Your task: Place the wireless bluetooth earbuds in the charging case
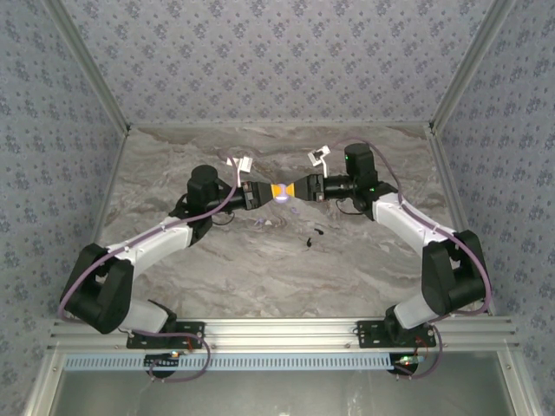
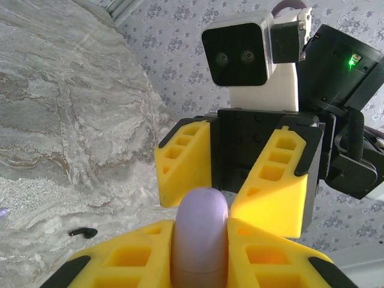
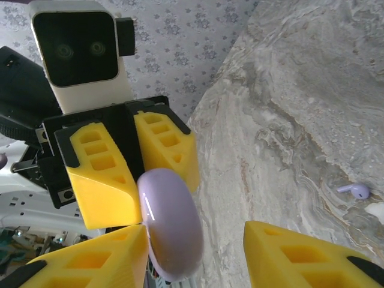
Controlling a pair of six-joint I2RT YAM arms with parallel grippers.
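Note:
The lavender charging case (image 1: pixel 284 192) hangs closed above the table's middle, between my two grippers, which meet nose to nose. My left gripper (image 2: pixel 201 235) is shut on the case (image 2: pixel 201 216), with a yellow finger pressed on each side. My right gripper (image 3: pixel 195 240) is open around the case (image 3: pixel 171 222): its left finger (image 3: pixel 90 258) lies against the case and its right finger (image 3: pixel 300 252) stands well apart. Two tiny black earbuds (image 1: pixel 316 230) (image 1: pixel 306 242) lie on the table just below the grippers. One black earbud (image 2: pixel 83 231) is in the left wrist view.
A small lavender earbud-shaped piece (image 3: pixel 354 191) lies on the marble table (image 1: pixel 260 277), left of the black ones (image 1: pixel 258 224). Patterned walls close the table on three sides. Both arms reach inward from the near corners.

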